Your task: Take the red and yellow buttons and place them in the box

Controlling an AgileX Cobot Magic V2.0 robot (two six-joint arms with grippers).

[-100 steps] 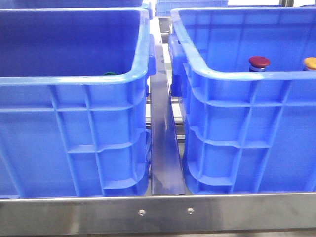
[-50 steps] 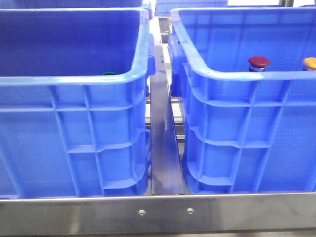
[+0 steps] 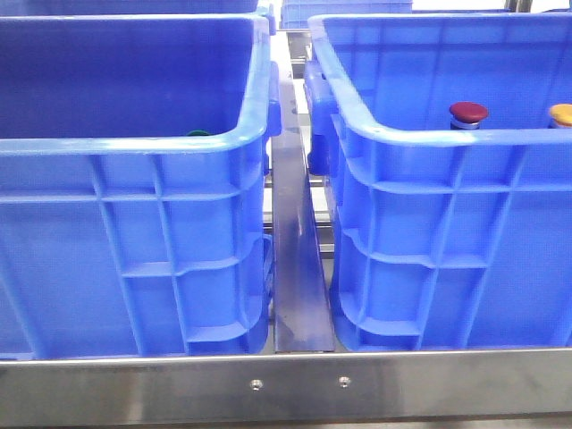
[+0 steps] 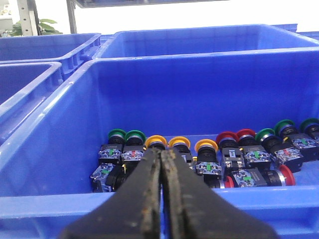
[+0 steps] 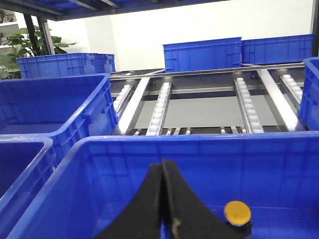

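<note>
In the front view a dark red button (image 3: pixel 468 112) and an orange-yellow button (image 3: pixel 561 113) stand upright inside the right blue box (image 3: pixel 429 134). Neither gripper shows in that view. My right gripper (image 5: pixel 163 164) is shut and empty above this box (image 5: pixel 199 140), and the yellow button (image 5: pixel 237 212) sits on the floor beside it. My left gripper (image 4: pixel 162 152) is shut and empty over the near rim of the left blue crate (image 4: pixel 45 204). That crate holds rows of several yellow (image 4: pixel 206 146), red (image 4: pixel 227 137) and green (image 4: pixel 117 133) buttons.
The left crate (image 3: pixel 134 145) shows a green cap (image 3: pixel 198 134) just above its rim. A steel rail (image 3: pixel 295 268) runs between the two crates and a steel bar (image 3: pixel 286 384) crosses the front. More blue crates (image 5: pixel 202 55) and roller tracks (image 5: pixel 159 107) stand behind.
</note>
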